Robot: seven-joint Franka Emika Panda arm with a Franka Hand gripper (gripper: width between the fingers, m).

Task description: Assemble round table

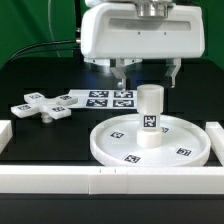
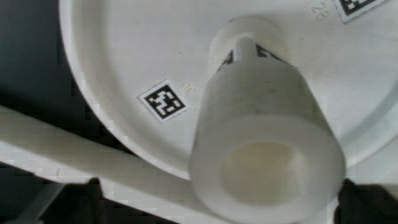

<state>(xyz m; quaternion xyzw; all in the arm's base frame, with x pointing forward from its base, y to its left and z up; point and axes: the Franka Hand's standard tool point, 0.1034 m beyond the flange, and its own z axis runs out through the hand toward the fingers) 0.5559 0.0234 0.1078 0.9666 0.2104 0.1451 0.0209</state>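
Note:
The large white rimmed disc (image 1: 120, 150) lies flat on the black table at the exterior view's right. The short cylindrical leg (image 1: 150, 118) stands upright on its central hub. My gripper (image 1: 149, 80) is open just above the leg's top, one finger on each side and not touching it. In the wrist view I look down the leg (image 2: 263, 130) onto the disc (image 2: 143, 50). My gripper (image 2: 222, 205) shows only as dark fingers at the frame's edges, wide apart. The cross-shaped foot (image 1: 42, 105) lies on the table at the exterior view's left.
The marker board (image 1: 105, 98) lies flat behind the disc, between it and the foot. A long white border rail (image 1: 100, 181) runs along the front, with rail ends at the left (image 1: 5, 135) and right (image 1: 215, 135). A rail (image 2: 71, 150) shows beside the disc.

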